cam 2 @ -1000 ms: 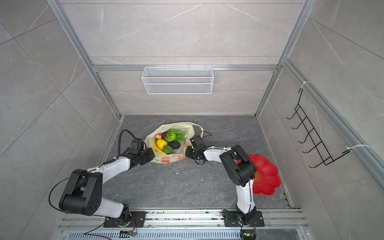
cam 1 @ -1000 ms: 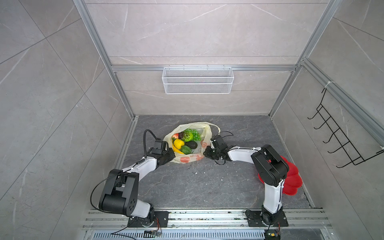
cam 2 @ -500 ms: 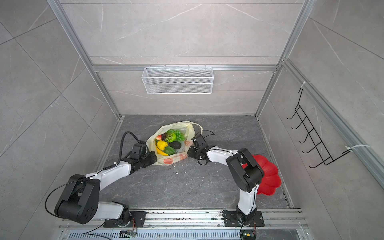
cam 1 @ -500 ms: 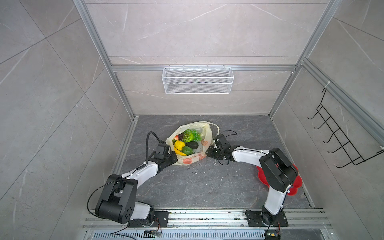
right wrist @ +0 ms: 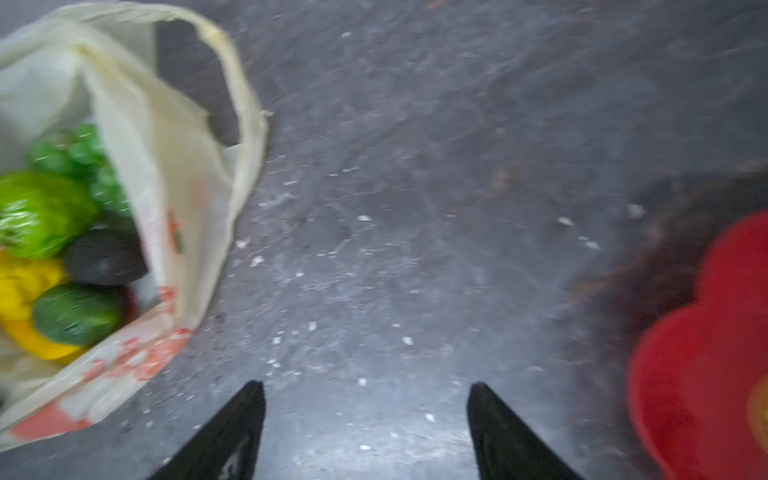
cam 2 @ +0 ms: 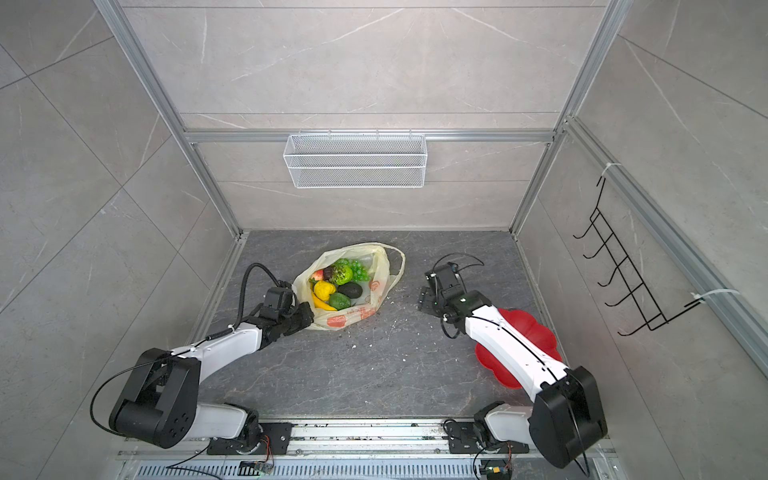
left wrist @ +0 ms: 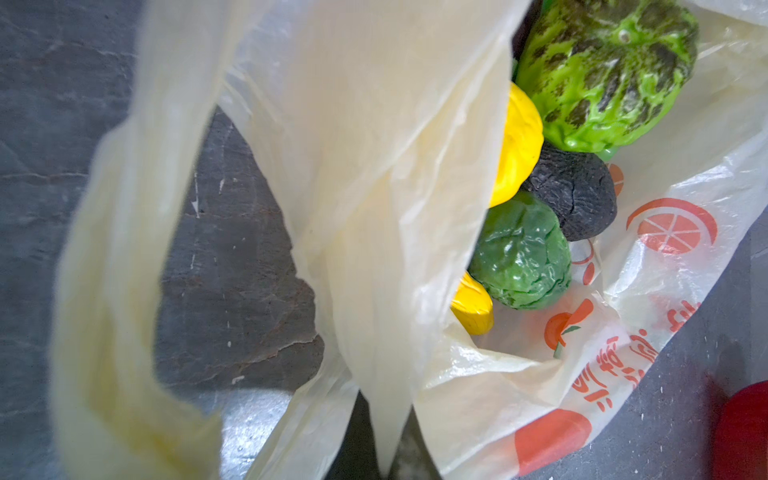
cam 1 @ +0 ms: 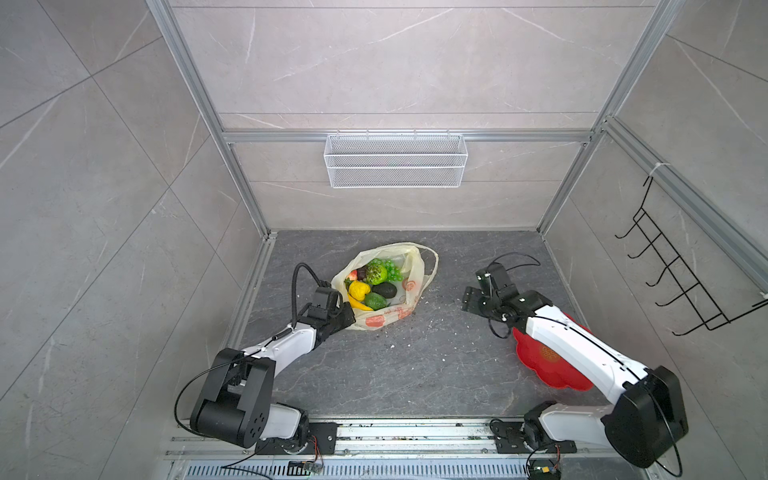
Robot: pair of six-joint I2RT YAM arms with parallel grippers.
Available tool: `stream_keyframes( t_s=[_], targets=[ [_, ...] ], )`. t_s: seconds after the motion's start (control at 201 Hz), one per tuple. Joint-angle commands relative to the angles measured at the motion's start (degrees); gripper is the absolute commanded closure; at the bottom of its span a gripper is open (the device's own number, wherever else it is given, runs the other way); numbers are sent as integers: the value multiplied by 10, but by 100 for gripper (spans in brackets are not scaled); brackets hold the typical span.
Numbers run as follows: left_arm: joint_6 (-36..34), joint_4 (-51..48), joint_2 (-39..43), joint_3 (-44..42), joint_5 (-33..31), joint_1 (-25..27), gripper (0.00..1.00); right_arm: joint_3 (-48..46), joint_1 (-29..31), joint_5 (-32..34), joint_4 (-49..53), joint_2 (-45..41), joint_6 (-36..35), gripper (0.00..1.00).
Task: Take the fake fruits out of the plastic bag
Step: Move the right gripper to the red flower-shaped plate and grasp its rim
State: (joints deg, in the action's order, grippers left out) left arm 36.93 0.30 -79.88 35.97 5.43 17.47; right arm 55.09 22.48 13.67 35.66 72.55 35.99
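The plastic bag [cam 1: 411, 286] is lying on its side in the back half of the bench [cam 1: 415, 365], a little toward the left edge, its mouth gaping upward. All the fake fruits [cam 1: 372, 286] are still sitting inside it: a banana [cam 1: 357, 303], a yellow ball [cam 1: 359, 288], a bumpy green fruit [cam 1: 376, 274], grapes [cam 1: 390, 268], a strawberry [cam 1: 353, 274] and a dark avocado [cam 1: 384, 289], packed touching one another. The left gripper [cam 1: 348, 318] is clamping shut on the bag's front rim beside one handle loop, and the left wrist view is showing the film running down into its jaws. The right gripper [cam 1: 471, 301] is hanging spread wide and empty over bare bench, well apart from the bag and just behind the red plate [cam 1: 540, 365]. A second ago it was nearly closed right against the bag's right side; since then it has been pulling away toward the right edge and opening, while the bag itself has barely been shifting. So the mouth-opening step is looking finished and the first pick is coming up. It is likely calling for the right gripper to be swinging back over the mouth and dropping onto a top fruit, with the left one keeping the rim pinned so the thin film is not lifting along.
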Motion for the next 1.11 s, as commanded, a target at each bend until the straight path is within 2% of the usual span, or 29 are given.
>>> stream_keyframes(
  t_s=[0.0,0.164,0.393,0.802,1.106],
  targets=[
    [-9,3,4,5,-13,-2,100,-37,-48,51,84,-38,-3,10],
    [-6,1,11,2,-20,-3,100,-77,-123,52,77,-54,14,0],
    [18,-3,30,-21,-60,-6,100,-122,-200,-9,26,-27,24,0],
    [31,-12,46,-29,-77,-6,100,-159,-207,-75,-42,36,30,0],
    [30,-3,38,-26,-67,-6,100,-185,-200,-138,-60,35,26,0]
  ],
)
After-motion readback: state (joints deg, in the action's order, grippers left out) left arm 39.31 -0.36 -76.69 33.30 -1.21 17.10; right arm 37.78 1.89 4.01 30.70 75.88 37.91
